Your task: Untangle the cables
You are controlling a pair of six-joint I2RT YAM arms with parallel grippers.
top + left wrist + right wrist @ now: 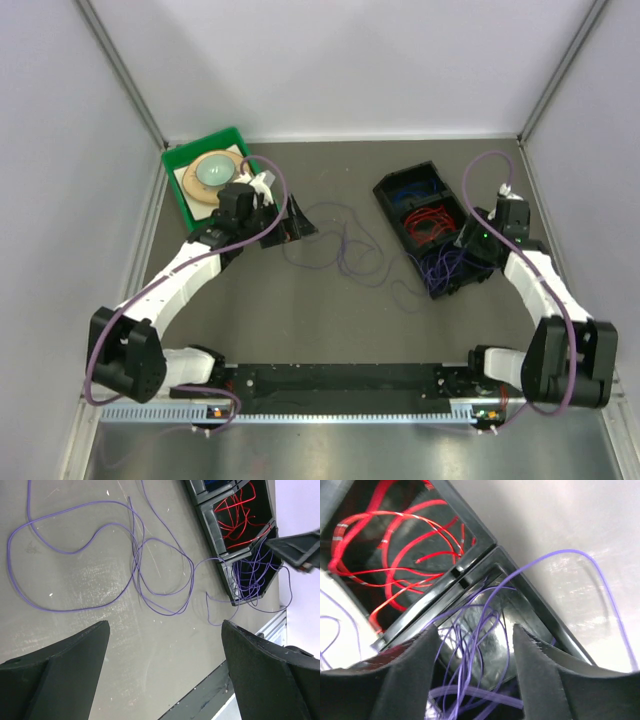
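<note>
**Two arms at a table with sorted cables.** The left gripper (165, 625) is hovering over the table (300, 320) near the green tray (178, 192). Its fingers are spread wide and are holding nothing. The right gripper (475, 630) is hanging over the compartment of the black bin (386, 196) nearest the arm bases, with its fingers standing apart. Purple cables (470, 652) are running up between those fingers, and whether either finger is touching a strand cannot be told. These cables are lying bunched in that compartment, spilling over its wall. They are trailing across the table in loose loops (350, 262) toward the left gripper. Red cables (395, 545) are lying coiled in the middle compartment. Blue cables (408, 187) are sitting in the far one.
</note>
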